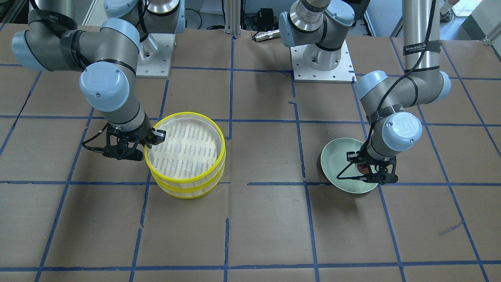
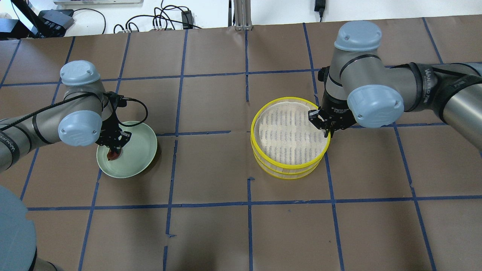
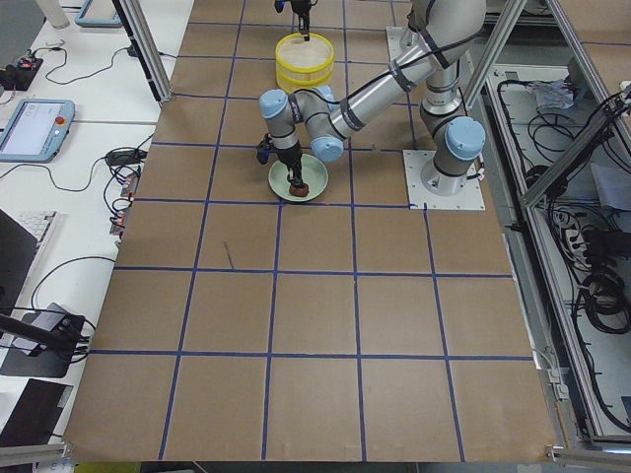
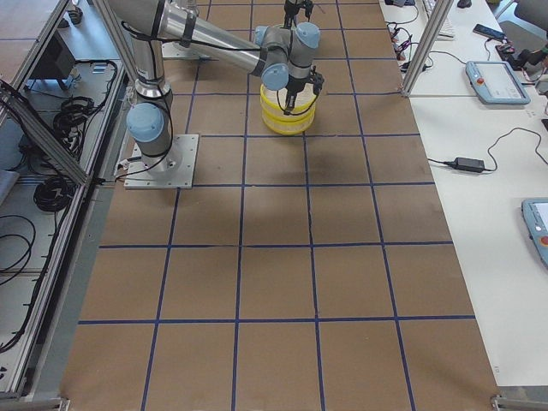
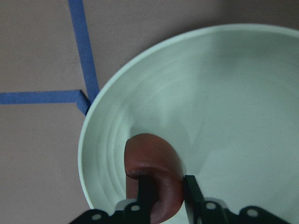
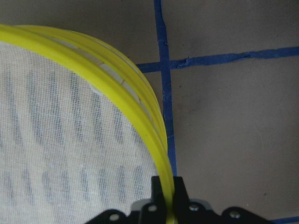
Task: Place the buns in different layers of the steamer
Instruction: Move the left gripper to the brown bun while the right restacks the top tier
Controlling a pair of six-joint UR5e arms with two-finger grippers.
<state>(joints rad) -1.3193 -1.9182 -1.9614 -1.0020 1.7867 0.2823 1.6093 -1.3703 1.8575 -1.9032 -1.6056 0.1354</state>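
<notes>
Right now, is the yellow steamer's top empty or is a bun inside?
Empty. The top tier of the steamer shows only bare mesh; the brown bun is at the plate.

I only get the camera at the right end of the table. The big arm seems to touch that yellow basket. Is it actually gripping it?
Observer: Yes. Its wrist camera shows the right gripper closed, one finger on each side of the top yellow rim of the steamer.
Visitor: And the small arm far behind?
Observer: The left gripper is down in a pale green plate, closing on both sides of a dark reddish-brown bun.
Visitor: Anything inside the basket yet?
Observer: From overhead, the top tier's mesh floor is bare. The lower tier is covered, so I cannot tell.
</notes>
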